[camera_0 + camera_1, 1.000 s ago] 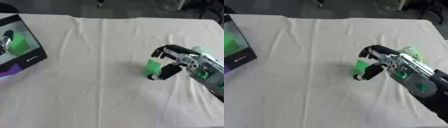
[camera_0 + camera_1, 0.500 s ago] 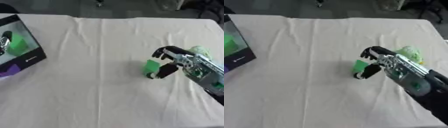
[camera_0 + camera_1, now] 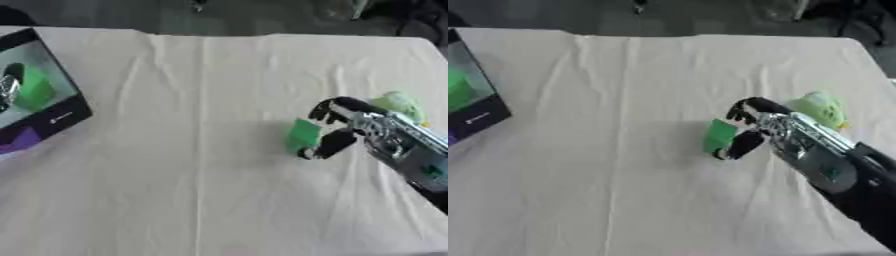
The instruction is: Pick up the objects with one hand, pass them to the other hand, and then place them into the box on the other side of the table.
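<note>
My right hand reaches in from the right and has its fingers and thumb open at a small bright green block, right of the table's middle. The block rests on the cloth. A pale green rounded object lies on the cloth just behind that hand's wrist. The black box sits at the far left edge; a green thing and a silver and black thing show inside it. My left hand shows in neither view.
A cream cloth with folds covers the whole table. A purple patch shows at the box's lower left corner. Dark floor and chair legs lie beyond the far edge.
My right hand stays open at the green block and has shifted only slightly. The whole picture has shifted a little, so the camera moved.
</note>
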You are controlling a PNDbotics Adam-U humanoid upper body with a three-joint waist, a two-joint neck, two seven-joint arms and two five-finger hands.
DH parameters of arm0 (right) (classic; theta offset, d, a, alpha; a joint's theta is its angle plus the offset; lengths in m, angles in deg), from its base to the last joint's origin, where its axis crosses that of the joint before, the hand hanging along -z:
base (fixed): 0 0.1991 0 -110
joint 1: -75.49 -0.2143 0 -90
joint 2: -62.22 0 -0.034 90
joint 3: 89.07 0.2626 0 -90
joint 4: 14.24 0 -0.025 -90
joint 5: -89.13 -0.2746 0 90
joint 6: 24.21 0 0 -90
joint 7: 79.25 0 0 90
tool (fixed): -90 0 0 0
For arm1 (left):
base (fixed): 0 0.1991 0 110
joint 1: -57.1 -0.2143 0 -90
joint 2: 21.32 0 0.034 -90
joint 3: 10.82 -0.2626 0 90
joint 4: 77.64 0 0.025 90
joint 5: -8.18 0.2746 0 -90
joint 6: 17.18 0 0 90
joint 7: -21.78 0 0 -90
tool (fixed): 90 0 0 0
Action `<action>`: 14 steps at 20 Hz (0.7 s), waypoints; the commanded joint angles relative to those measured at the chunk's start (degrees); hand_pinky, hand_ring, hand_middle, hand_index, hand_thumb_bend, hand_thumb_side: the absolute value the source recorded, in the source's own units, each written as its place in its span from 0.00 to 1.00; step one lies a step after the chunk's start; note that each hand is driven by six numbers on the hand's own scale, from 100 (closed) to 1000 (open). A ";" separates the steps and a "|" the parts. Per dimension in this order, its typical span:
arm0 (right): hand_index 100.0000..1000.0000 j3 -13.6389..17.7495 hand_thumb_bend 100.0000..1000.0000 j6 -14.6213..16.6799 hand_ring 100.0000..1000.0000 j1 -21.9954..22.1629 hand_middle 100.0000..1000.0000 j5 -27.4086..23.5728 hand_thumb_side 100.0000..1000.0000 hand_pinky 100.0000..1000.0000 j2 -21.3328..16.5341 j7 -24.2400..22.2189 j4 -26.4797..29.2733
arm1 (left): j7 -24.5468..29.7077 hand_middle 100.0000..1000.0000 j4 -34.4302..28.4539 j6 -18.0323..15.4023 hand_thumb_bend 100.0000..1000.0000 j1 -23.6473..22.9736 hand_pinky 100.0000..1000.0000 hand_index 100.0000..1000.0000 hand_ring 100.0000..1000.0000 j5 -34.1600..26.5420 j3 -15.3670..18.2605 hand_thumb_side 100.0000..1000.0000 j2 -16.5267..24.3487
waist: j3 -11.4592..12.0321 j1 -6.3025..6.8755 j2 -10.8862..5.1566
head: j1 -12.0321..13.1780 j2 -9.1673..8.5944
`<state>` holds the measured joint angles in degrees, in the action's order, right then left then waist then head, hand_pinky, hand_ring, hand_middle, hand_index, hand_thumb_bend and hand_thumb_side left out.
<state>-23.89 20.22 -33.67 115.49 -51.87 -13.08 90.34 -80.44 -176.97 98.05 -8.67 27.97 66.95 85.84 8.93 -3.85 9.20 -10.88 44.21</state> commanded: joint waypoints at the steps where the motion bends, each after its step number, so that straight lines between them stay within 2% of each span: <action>1: 0.79 0.49 0.48 -0.61 0.80 -0.57 0.75 -0.21 0.15 0.91 -0.92 -0.48 -0.37 | -0.30 0.62 -0.51 0.02 0.33 0.49 0.90 0.70 0.61 0.25 0.70 0.49 0.70 | 0.05 0.36 0.20 | -0.37 -0.09; 14: 0.75 0.15 0.44 -1.14 0.77 -1.20 0.71 -1.96 0.14 0.90 0.76 2.71 -3.58 | -0.46 0.62 -0.37 -0.05 0.32 0.57 0.90 0.70 0.61 0.49 0.71 0.49 0.09 | 0.33 0.71 0.90 | -0.83 -0.09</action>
<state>-24.04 19.63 -34.17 113.84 -50.26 -10.38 86.77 -80.58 -176.85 98.09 -8.70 28.25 66.95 85.31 9.23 -3.84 10.07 -11.45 44.21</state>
